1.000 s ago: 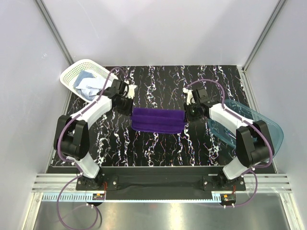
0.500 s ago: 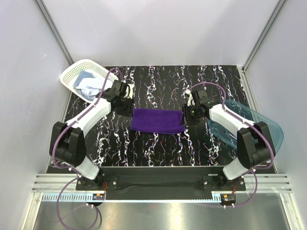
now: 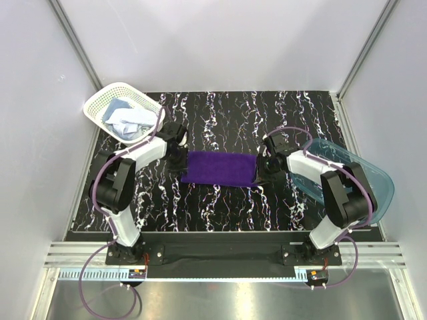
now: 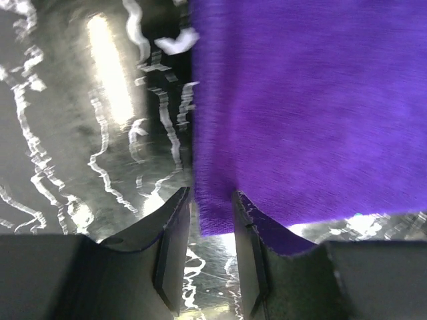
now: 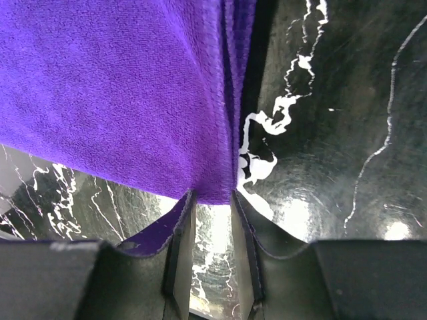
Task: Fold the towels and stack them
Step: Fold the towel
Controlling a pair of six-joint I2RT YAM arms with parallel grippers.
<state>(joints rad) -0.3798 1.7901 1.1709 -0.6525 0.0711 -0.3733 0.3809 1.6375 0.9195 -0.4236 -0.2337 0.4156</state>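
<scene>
Neatly folded into a strip, the purple towel (image 3: 220, 169) lies flat mid-table between the left gripper (image 3: 179, 160) and right gripper (image 3: 261, 170). Each sits at a short end, jaws slightly parted at a corner and pinching nothing, seemingly to square the fold. The table (image 3: 220, 120) is black, white-veined marble within pale walls (image 3: 220, 47). The remaining towels (image 3: 127, 120) wait in the white basket (image 3: 100, 107), far left.

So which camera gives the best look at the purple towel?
The top view: it shows the whole purple towel, edge to edge. Each wrist view shows only one corner of it, close up.
</scene>
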